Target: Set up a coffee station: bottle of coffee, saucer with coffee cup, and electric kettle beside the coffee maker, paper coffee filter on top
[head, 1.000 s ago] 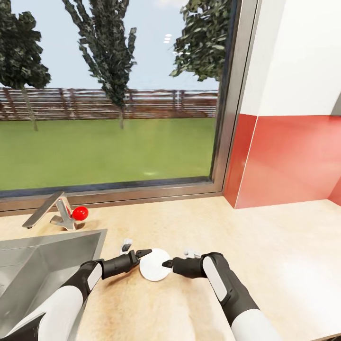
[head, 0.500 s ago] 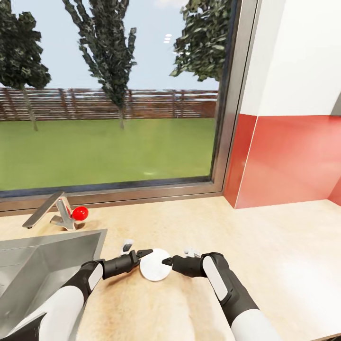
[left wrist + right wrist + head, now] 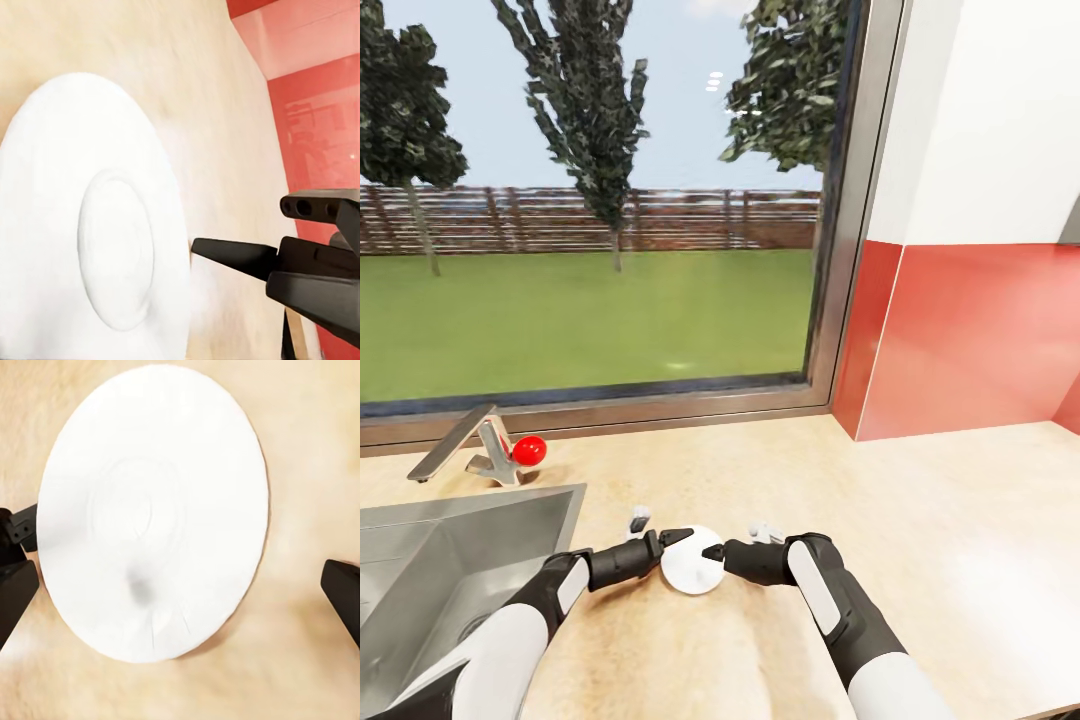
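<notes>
The saucer [image 3: 692,566], a flat round white disc, lies on the light tan countertop [image 3: 930,520] just right of the sink. My left gripper [image 3: 660,530] comes in from the sink side, open, with one black fingertip at the saucer's left rim. From the other side my right gripper [image 3: 735,542] stands open, its black fingertip at the saucer's right rim. The right wrist view looks onto the saucer [image 3: 150,510] with a dark finger [image 3: 342,592] off to each side. The left wrist view has the saucer [image 3: 90,240] close up and a right finger [image 3: 232,257] just beyond its rim.
A steel sink [image 3: 450,570] is sunk into the counter at the left, with a faucet [image 3: 460,440] and a red knob [image 3: 528,450] behind it. A large window runs along the back. A red-and-white wall [image 3: 980,330] closes the right side.
My left gripper has moved right, closing up on the saucer's left rim, and the saucer has shifted slightly to the right. The right arm has stayed put.
</notes>
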